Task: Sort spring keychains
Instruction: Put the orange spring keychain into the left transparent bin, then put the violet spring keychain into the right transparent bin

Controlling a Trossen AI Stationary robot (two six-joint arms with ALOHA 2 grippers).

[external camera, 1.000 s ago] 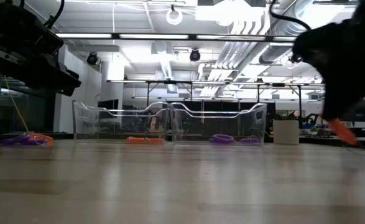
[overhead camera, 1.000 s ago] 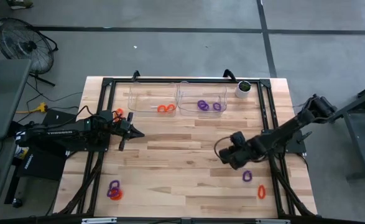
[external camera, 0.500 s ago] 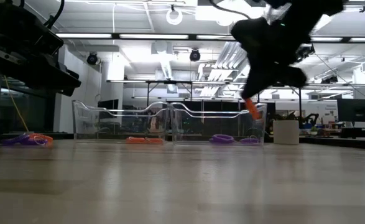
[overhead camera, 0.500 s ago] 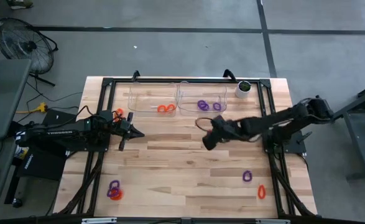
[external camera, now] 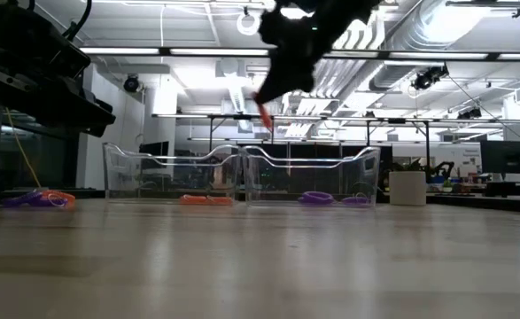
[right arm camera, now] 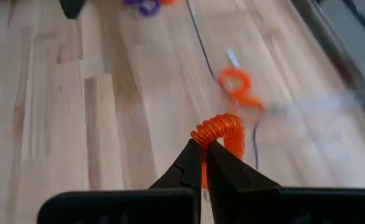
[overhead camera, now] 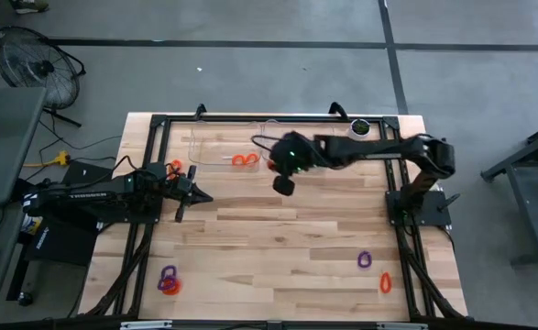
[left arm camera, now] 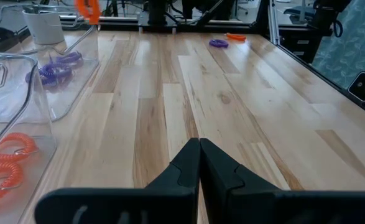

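Orange coil (right arm camera: pixel 222 132) pinched in the clenched right gripper (right arm camera: pixel 204 154) is the keychain in transit: the high view puts that gripper (overhead camera: pixel 283 181) near the seam between the two clear bins at the table's twelve o'clock edge, and the low view shows it raised above their rims, so the piece is carried but not yet dropped. Sorted so far, as the pictures show, are orange keychains (overhead camera: pixel 244 160) in the left clear bin (overhead camera: pixel 198 149) and purple keychains (external camera: pixel 315 198) in the right clear bin (external camera: pixel 363 165), which the arm hides from overhead. Left loose on the wood are a purple ring (overhead camera: pixel 365 260) and an orange ring (overhead camera: pixel 386 282) toward five o'clock, a tangled purple-and-orange cluster (overhead camera: pixel 168 280) toward seven o'clock, and another orange piece (overhead camera: pixel 175 167) at nine o'clock beside the left arm. The left gripper (overhead camera: pixel 188 194) waits there with fingers pressed together on nothing. By this count the job looks roughly half done, with the carried coil presumably bound for the orange bin.
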